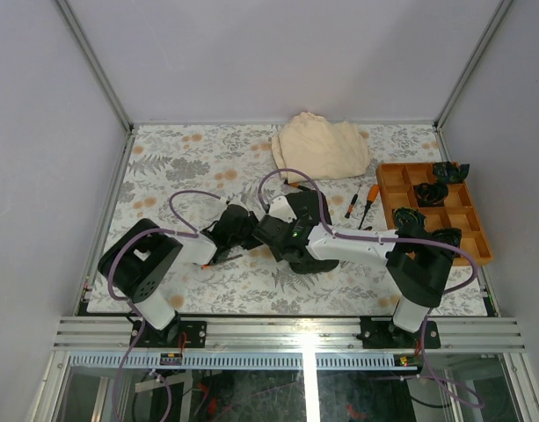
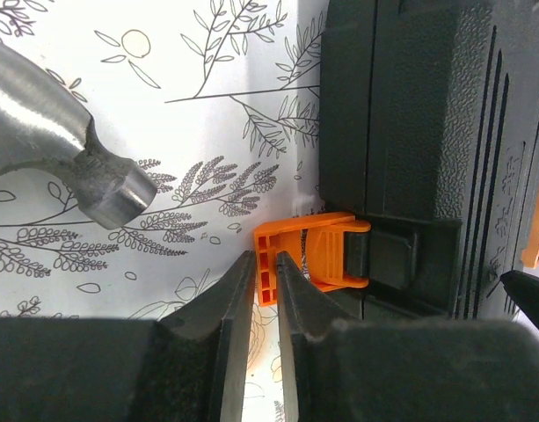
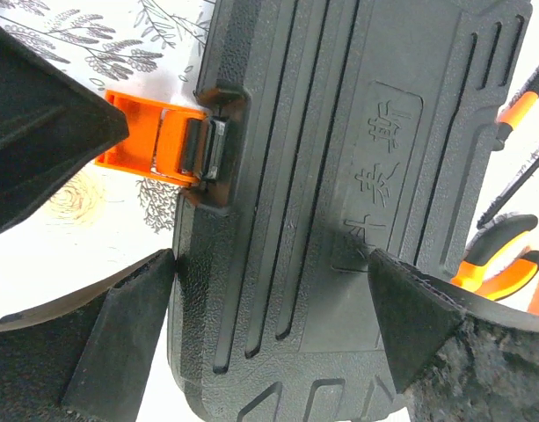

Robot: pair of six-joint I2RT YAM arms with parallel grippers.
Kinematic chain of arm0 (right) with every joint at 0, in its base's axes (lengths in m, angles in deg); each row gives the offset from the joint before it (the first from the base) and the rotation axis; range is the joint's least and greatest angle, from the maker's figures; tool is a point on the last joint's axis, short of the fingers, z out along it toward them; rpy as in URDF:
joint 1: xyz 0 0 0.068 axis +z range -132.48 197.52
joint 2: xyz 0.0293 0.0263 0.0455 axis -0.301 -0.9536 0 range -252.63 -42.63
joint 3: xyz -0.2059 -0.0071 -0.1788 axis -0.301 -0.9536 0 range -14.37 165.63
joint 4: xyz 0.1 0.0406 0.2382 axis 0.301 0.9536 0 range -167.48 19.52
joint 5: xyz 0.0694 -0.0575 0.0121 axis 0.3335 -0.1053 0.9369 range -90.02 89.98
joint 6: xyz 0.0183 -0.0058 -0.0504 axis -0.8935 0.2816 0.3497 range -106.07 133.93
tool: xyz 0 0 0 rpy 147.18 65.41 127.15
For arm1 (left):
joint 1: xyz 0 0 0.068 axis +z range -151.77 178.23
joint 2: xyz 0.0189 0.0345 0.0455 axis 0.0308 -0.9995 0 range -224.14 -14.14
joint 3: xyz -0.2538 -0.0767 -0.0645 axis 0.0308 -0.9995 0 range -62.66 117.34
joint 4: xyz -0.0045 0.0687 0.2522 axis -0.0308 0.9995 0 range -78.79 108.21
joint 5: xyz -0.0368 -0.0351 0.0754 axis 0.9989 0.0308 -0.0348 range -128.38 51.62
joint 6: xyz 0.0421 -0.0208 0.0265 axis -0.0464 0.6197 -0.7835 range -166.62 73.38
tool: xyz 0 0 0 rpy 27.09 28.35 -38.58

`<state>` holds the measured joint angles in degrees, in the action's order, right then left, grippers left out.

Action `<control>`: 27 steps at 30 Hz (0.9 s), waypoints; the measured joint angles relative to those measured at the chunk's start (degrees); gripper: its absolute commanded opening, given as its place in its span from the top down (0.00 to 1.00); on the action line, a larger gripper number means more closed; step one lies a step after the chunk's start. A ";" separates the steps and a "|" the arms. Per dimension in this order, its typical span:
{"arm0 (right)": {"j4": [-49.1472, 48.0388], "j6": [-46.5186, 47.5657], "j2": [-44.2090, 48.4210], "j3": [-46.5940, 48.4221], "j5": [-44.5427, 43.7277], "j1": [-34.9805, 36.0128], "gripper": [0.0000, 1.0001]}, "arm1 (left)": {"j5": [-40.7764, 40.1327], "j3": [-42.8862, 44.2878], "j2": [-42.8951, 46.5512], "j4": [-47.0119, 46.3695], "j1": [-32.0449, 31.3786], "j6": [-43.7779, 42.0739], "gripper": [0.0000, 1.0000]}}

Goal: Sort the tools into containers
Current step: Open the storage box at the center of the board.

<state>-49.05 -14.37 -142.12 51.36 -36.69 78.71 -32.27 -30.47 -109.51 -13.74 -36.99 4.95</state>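
The closed black tool case [image 2: 427,141] lies mid-table [image 1: 309,208], its orange latch [image 2: 313,253] swung outward. My left gripper [image 2: 265,274] is slightly open around the latch's outer edge, one fingertip on each side. A steel hammer head [image 2: 84,163] lies left of it. My right gripper [image 3: 269,303] stands wide open over the case lid [image 3: 339,158]; its left finger [image 3: 128,338] is at the lid's edge and its right finger [image 3: 410,321] is over the lid. Orange-handled pliers [image 3: 502,264] and a screwdriver [image 3: 524,97] lie beyond the case. Two screwdrivers [image 1: 351,206] [image 1: 371,198] lie right of it.
A beige folded cloth [image 1: 322,145] sits at the back centre. An orange compartment tray [image 1: 480,242] with black items stands at the right edge. Both arms crowd the middle of the floral mat [image 1: 181,158].
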 measured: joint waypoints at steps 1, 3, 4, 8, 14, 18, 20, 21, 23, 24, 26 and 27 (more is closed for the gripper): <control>0.28 -0.15 0.00 0.00 -0.31 0.00 0.05 | 0.00 0.00 -0.15 -0.22 0.00 0.07 0.85; 0.90 -0.37 0.02 0.04 -0.83 0.00 0.05 | -0.02 0.00 -0.42 -0.66 -0.02 0.15 0.86; 1.31 -0.48 0.11 0.04 -1.16 0.00 0.05 | -0.02 0.00 -0.59 -1.01 -0.04 0.22 0.86; 2.36 -0.81 1.55 0.04 -1.77 0.00 0.06 | -0.02 0.00 -1.14 -1.97 -0.07 0.37 0.86; 4.85 -0.83 8.15 0.04 -2.97 -0.02 0.06 | -0.02 0.24 -1.75 -2.67 -0.07 0.46 0.87; 6.10 -0.83 12.26 0.02 -3.45 -0.07 0.06 | -0.07 0.24 -1.75 -2.71 -0.07 0.46 0.87; 6.49 -0.83 14.01 -0.31 -3.76 -0.24 0.05 | -0.13 0.26 -1.75 -2.67 -0.07 0.44 0.87; 6.45 -0.81 14.88 -0.74 -3.82 -0.39 0.04 | -0.15 0.28 -1.75 -2.64 -0.07 0.44 0.87; 6.38 -0.55 16.55 -1.90 -3.78 -0.79 0.01 | -0.17 0.28 -1.73 -2.62 -0.07 0.44 0.87; 6.38 -0.44 17.00 -2.29 -3.74 -0.92 0.01 | -0.22 0.33 -1.73 -2.58 -0.07 0.44 0.87; 6.05 -0.04 17.35 -2.80 -2.99 -1.11 0.01 | -0.33 0.50 -1.70 -2.34 -0.07 0.42 0.87; 5.38 0.26 17.25 -2.95 -2.54 -1.14 0.01 | -0.37 0.59 -1.73 -2.23 -0.07 0.42 0.87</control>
<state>-43.67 -14.11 -124.87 48.41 -39.22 77.57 -32.64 -29.88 -111.23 -15.97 -37.05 5.36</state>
